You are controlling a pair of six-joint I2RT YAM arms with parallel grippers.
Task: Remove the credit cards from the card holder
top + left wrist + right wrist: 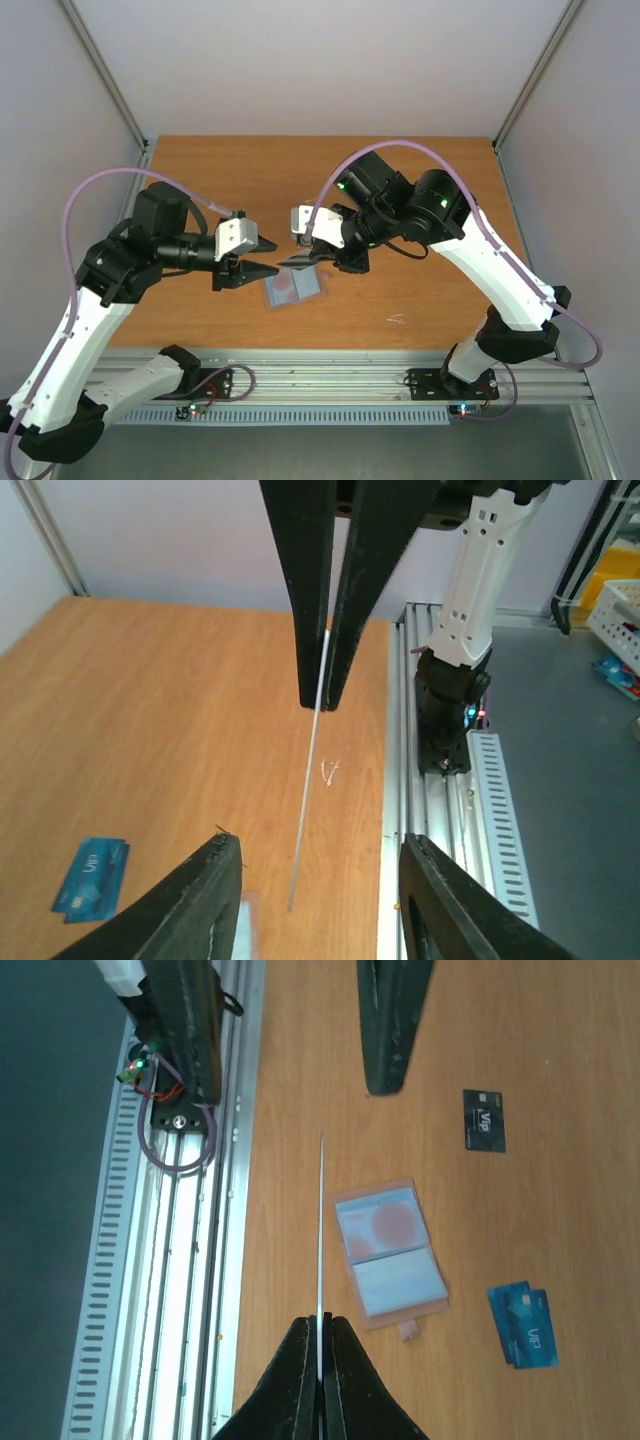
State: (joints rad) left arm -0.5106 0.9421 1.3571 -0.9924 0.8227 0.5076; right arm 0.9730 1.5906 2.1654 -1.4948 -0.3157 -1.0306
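Card holder (400,1285): lies open and flat on the table (420,180), light blue inside facing up, taupe edge showing around the two panels.
Holder location: middle of the table toward the near edge, below and between the two grippers in the top view.
Holder content: a red round mark (395,1225) shows in one panel. The other panel is plain pale blue.
Held card (321,1240): thin card seen edge-on in both wrist views, so its face cannot be read. It is off the table and apart from the holder.
Right gripper (320,1320): jaws pressed together on one end of the held card. The free end points toward the left gripper.
Left gripper (318,840): jaws partly open, the held card's free end between the pads. The fingertips are near the free end of the held card, and contact cannot be confirmed.
Blue card (522,1325): flat on the table, near the holder on its far side. It looks like two overlapped cards in the right wrist view.
Dark card (484,1120): flat on the table, face up, well apart from the blue card and near the holder.
Rail (330,385): aluminium strip along the near table edge, carrying both arm bases.
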